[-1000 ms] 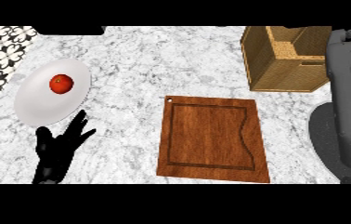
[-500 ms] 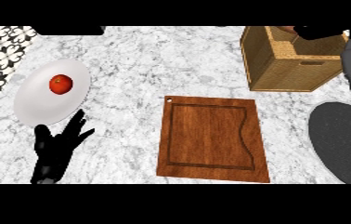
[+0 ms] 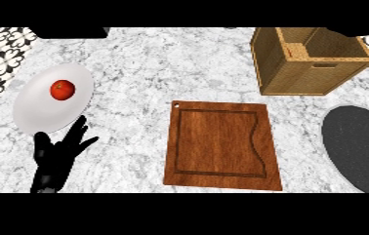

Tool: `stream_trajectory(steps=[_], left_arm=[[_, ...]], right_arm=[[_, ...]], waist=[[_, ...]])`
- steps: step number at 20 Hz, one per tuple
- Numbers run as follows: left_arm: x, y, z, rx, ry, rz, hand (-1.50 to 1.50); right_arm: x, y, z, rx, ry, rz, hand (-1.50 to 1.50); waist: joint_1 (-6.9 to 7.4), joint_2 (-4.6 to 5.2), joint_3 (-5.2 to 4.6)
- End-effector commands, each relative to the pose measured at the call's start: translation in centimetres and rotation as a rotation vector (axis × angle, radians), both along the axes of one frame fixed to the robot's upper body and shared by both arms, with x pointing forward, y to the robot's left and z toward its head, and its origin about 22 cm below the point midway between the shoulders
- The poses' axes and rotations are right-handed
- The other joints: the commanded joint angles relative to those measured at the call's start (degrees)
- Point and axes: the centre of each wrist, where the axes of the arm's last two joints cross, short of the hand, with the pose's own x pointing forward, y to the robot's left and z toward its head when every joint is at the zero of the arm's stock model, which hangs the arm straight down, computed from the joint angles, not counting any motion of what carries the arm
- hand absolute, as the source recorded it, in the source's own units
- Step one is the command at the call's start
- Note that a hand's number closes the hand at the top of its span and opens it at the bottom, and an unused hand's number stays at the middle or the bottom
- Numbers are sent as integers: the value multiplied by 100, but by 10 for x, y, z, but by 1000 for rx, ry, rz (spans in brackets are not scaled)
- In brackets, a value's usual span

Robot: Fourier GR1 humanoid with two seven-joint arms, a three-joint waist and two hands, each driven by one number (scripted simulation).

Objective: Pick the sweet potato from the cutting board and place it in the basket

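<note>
Marble counter (image 3: 151,78) (open) separates cutting board (image 3: 220,146) from basket (image 3: 306,63).

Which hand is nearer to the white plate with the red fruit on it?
Left. The left hand rests open just below the plate, fingertips at its lower rim. The right hand is only partly in view, at the top right.

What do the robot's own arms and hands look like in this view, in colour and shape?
Only the left hand shows clearly: it is plain black, matte, with slender fingers and a thumb, and no visible markings or cables. At the right edge a large dark grey rounded shape comes in, but it is a flat mat or plate on the counter, not an arm.
</note>
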Motion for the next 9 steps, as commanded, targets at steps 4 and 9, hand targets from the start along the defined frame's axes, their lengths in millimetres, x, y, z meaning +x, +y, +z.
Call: stream_trajectory(steps=[4, 9], left_arm=[[-11, -1, -16, -15, 113, 0, 0], [-19, 7, -15, -21, 135, 31, 0]], right_arm=[[-24, -47, 23, 103, -66, -94, -150], [-58, -95, 20, 141, -67, -160, -150]], waist=[[-49, 35, -66], [-91, 24, -65]])
